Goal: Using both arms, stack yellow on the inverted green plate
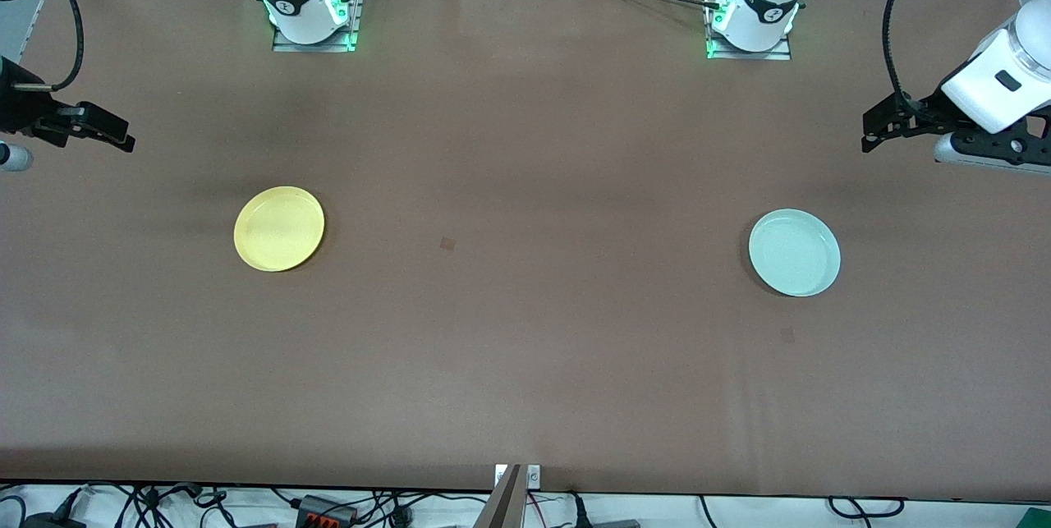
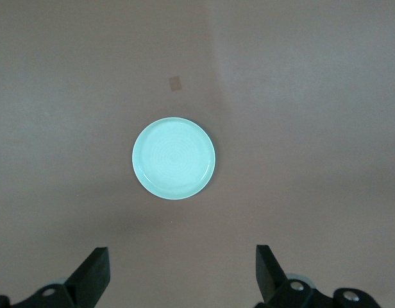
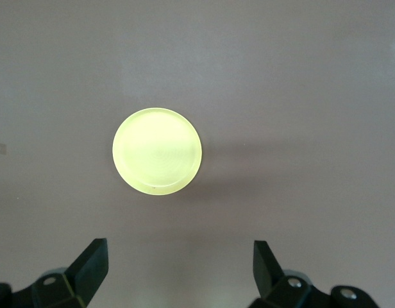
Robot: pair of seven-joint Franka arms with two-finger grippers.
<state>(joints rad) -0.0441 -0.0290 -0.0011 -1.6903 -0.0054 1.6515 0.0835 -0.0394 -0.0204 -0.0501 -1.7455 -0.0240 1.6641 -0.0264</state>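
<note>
The yellow plate (image 1: 279,228) (image 3: 157,151) lies flat on the brown table toward the right arm's end. The green plate (image 1: 794,253) (image 2: 174,158) lies flat toward the left arm's end, with faint concentric rings on its upward face. The two plates are far apart. My right gripper (image 1: 123,140) (image 3: 179,244) hangs open and empty in the air over the right arm's end of the table, away from the yellow plate. My left gripper (image 1: 870,138) (image 2: 181,250) hangs open and empty over the left arm's end, away from the green plate.
A small darker square patch (image 1: 447,244) (image 2: 175,83) marks the table between the plates. The arm bases (image 1: 312,15) (image 1: 751,19) stand along the table's edge farthest from the front camera. Cables (image 1: 328,507) lie below the nearest edge.
</note>
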